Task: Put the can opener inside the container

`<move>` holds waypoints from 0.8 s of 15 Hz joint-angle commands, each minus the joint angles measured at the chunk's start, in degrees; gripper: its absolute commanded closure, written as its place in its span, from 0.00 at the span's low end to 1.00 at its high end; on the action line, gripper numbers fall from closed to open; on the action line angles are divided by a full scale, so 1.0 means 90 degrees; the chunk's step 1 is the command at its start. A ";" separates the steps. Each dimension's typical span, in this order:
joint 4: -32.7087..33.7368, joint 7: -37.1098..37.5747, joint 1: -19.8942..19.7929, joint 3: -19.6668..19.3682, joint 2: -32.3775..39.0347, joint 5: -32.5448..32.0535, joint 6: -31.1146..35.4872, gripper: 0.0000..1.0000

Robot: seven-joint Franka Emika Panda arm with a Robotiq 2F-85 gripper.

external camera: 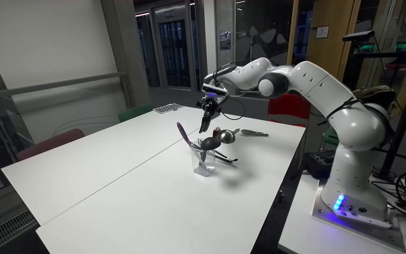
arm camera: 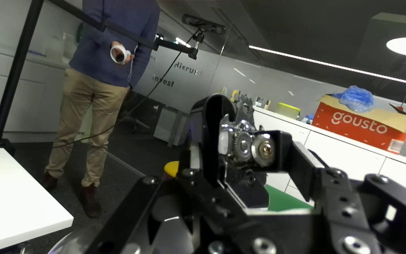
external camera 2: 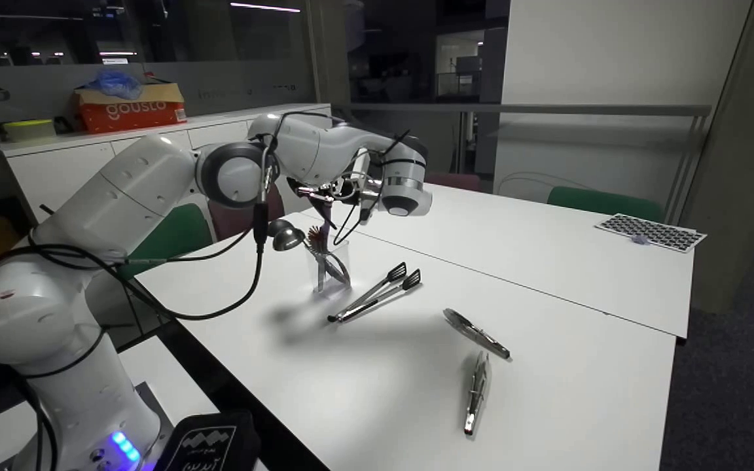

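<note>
At the far left in an exterior view, a pale wall panel [external camera: 44, 42] rises behind a wide white table [external camera: 136, 204]. From the right a white arm [external camera: 351, 127] reaches over the table, and a red chair [external camera: 289, 107] stands past the far edge. On the table an upright clear container [external camera: 210, 163] holds a purple-handled utensil [external camera: 183, 134], a black ladle [external camera: 210, 143] and a metal ladle [external camera: 226, 136]; just beside it, slotted black-ended tongs [external camera 2: 367, 306] lie flat. Above the container is the gripper [arm camera: 247, 150], its jaws only partway apart, clamped on the can opener [arm camera: 243, 145]. The can opener is outside the container, its dark handles hanging down.
</note>
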 commanded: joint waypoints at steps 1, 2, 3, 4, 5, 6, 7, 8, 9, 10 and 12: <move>0.0810 0.1002 -0.0208 0.0326 0.0568 0.0357 0.0047 0.60; 0.0934 0.1175 -0.0224 0.0370 0.0678 0.0397 0.0074 0.60; 0.1048 0.1326 -0.0242 0.0418 0.0779 0.0425 0.0091 0.60; 0.1147 0.1457 -0.0262 0.0462 0.0858 0.0437 0.0107 0.60; 0.1262 0.1578 -0.0290 0.0504 0.0954 0.0451 0.0121 0.60; 0.1383 0.1704 -0.0323 0.0546 0.1056 0.0470 0.0140 0.60; 0.1510 0.1812 -0.0366 0.0597 0.1153 0.0479 0.0148 0.60; 0.1611 0.1933 -0.0408 0.0655 0.1246 0.0503 0.0157 0.60; 0.1741 0.2039 -0.0441 0.0704 0.1351 0.0523 0.0177 0.60; 0.1840 0.2157 -0.0477 0.0768 0.1445 0.0547 0.0183 0.60; 0.2059 0.2354 -0.0517 0.0894 0.1637 0.0570 0.0202 0.60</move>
